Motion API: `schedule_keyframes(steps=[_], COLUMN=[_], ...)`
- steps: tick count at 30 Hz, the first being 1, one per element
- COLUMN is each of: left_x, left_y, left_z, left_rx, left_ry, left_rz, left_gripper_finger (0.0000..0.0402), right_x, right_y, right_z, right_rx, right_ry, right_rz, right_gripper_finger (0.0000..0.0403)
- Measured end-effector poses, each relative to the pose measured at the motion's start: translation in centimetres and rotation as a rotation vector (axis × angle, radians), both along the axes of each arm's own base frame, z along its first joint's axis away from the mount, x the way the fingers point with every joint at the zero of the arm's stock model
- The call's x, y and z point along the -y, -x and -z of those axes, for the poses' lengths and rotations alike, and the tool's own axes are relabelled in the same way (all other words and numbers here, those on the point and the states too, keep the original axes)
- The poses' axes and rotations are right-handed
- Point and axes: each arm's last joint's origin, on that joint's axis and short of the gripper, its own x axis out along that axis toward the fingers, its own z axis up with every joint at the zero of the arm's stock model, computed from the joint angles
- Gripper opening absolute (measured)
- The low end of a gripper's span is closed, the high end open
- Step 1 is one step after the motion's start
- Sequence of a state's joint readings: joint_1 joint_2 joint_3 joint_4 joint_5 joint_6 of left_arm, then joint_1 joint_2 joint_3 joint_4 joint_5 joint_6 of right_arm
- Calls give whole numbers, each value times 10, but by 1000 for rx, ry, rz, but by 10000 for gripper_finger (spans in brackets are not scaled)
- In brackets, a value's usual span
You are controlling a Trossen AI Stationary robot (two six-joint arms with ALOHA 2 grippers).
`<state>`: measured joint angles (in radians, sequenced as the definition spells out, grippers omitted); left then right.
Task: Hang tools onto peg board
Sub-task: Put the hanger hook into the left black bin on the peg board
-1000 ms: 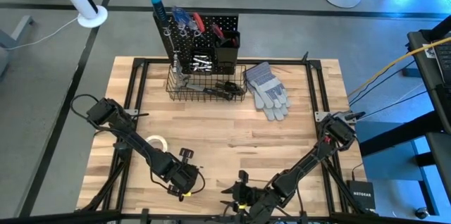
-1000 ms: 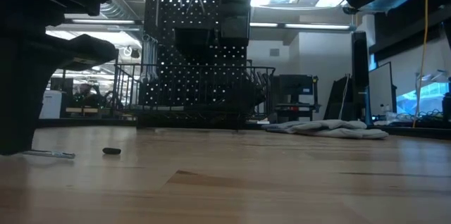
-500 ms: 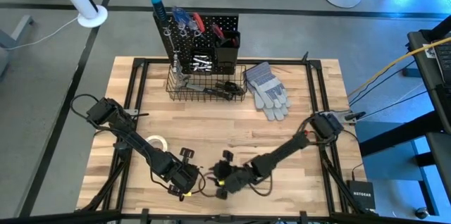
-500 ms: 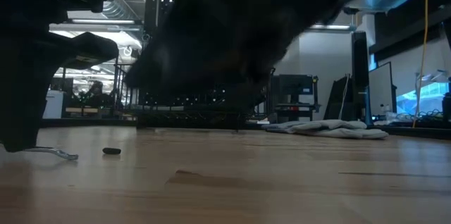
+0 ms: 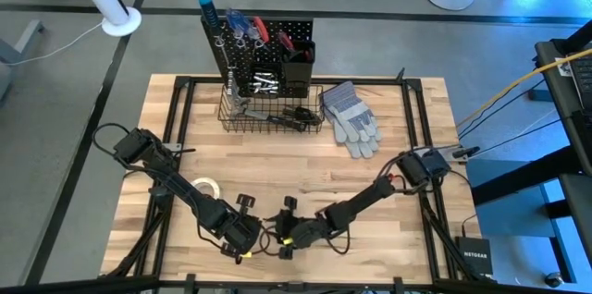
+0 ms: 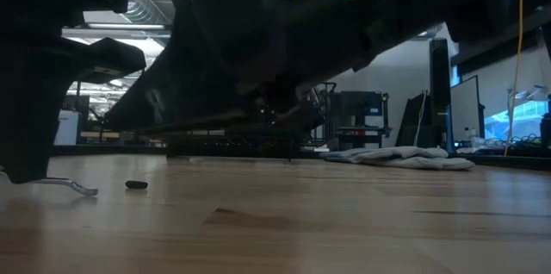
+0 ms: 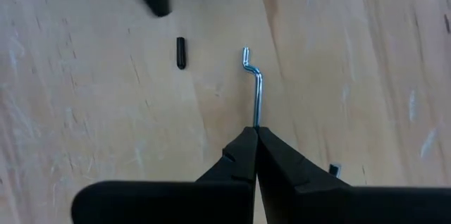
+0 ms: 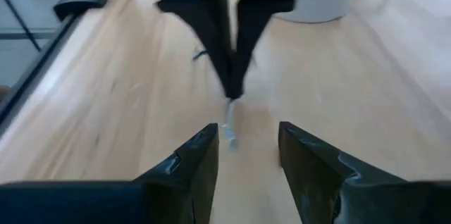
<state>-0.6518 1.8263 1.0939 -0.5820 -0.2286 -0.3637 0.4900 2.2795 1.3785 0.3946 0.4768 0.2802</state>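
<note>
A thin silver hook (image 7: 254, 86) with a bent free end sticks out from my left gripper (image 7: 255, 131), which is shut on it near the table's front edge (image 5: 250, 237). My right gripper (image 8: 243, 139) is open and faces the left one from the right (image 5: 283, 231). Its fingers stand just short of the hook's bent end (image 8: 229, 129) without touching it. The peg board (image 5: 270, 37) stands upright at the far edge with tools on it. Its wire basket (image 5: 271, 111) holds more tools. My left gripper pinches the hook's straight shank (image 7: 256, 118) between its two fingertips, at the end away from the bend. The fingers slant down and the hook runs on past them, roughly crosswise to them. The hook lies nearly level just over the wood (image 6: 67, 185); whether its bent end touches the table, I cannot tell.
A small black piece (image 7: 181, 53) lies on the wood beside the hook. A white tape roll (image 5: 205, 186) lies by the left arm. Grey work gloves (image 5: 351, 118) lie to the right of the basket. The table's middle (image 5: 305, 169) is bare wood.
My right gripper has swung from the front right toward the table's left and come down, rolling somewhat. It now stands just to the right of my left gripper, with its open fingers just short of the hook's bent end. My left gripper has kept still.
</note>
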Motion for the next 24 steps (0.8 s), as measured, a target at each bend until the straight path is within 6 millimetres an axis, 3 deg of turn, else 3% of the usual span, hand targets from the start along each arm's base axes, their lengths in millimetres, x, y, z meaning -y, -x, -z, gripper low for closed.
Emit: schedule_keyframes(steps=[7, 15, 24], left_x=[-3, -9, -9], left_y=[-3, -10, -14], left_z=[0, -1, -2], left_rx=[11, 33, 64], left_ry=[4, 21, 43], left_rz=[-39, -71, -78], left_gripper_finger=[0, 0, 0], right_x=[12, 4, 8], right_y=[-7, -19, -25], right_z=[-1, 25, 30], right_rx=[10, -16, -106], right_ry=[-2, -11, 16], right_rz=[24, -14, 60], right_gripper_finger=[154, 154, 150])
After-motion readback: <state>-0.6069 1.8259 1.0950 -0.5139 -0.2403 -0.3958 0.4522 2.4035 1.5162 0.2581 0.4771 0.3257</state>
